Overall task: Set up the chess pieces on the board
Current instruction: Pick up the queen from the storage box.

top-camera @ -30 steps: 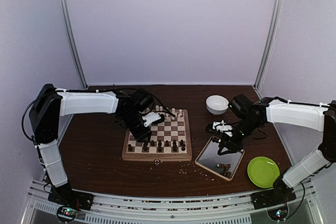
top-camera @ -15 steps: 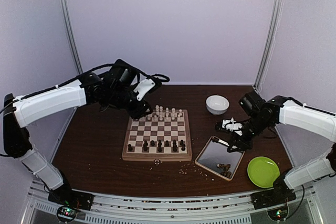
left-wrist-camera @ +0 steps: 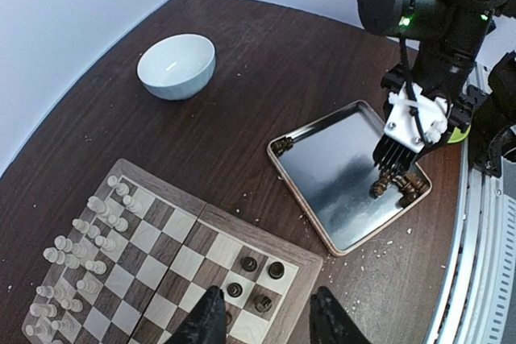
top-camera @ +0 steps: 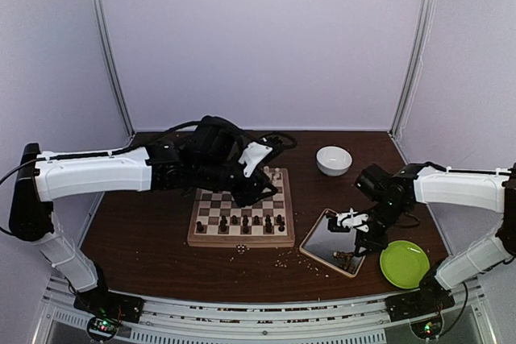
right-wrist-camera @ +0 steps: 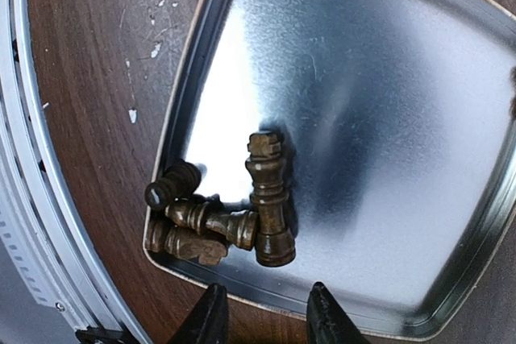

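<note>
— Since the right gripper (right-wrist-camera: 264, 316) has moved from the tray's far edge to its near corner, what is the jaw condition?

— Jaws stand partly apart with nothing between them. They hang directly above a cluster of dark chess pieces (right-wrist-camera: 242, 207) lying on their sides against the wall of the tray (right-wrist-camera: 363, 62). No contact is visible.

— And the left gripper (left-wrist-camera: 266, 321)?

— Jaws parted, empty. Within the last second it lifted off the board (top-camera: 240, 242), swung away from the tray, and returned. It now sits high over the board, with its wrist camera facing the tray.

— Board status?

— The board lies just beside the tray, on the left arm's side. Dark pieces (top-camera: 246, 221) stand on the rows nearer the tray and cream pieces (left-wrist-camera: 81, 239) on the rows farther from it.

— Meaning for the task?

— Judgement: the left arm's placement is complete, and the next pick falls to the right arm. Pieces remaining in the tray indicate that the dark ranks are incomplete.

— Cautions?

— The clustered pieces touch one another. Closing on one may drag or trap its neighbour.
</note>
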You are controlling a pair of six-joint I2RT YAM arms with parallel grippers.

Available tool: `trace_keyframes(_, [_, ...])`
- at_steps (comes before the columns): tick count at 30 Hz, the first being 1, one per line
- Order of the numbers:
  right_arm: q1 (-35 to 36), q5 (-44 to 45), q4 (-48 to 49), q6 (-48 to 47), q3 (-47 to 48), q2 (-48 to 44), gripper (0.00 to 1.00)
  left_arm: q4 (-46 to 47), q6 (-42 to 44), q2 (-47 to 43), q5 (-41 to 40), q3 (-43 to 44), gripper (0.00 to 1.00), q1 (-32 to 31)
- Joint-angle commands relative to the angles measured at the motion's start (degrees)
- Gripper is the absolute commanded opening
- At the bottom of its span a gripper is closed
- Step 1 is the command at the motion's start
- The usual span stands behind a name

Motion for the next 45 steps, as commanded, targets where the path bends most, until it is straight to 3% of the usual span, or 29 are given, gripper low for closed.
trace_keyframes(1, [0.7, 1.15, 1.57, 1.65, 2.28, 2.36, 0.33, 5.4, -2.5, 0.52, 1.84, -0.02, 0.37, -0.54])
trace_keyframes(23, [4.34, 6.84, 4.81, 3.01, 2.33, 9.83, 0.28, 6.54, -2.65, 2.47, 0.2, -0.35, 0.37, -0.62])
trace_keyframes(45, [5.91, 9.68, 5.24, -0.98, 6.09, 11.08, 0.34, 8.21, -3.15, 2.55, 0.63, -1.89, 0.37, -0.61])
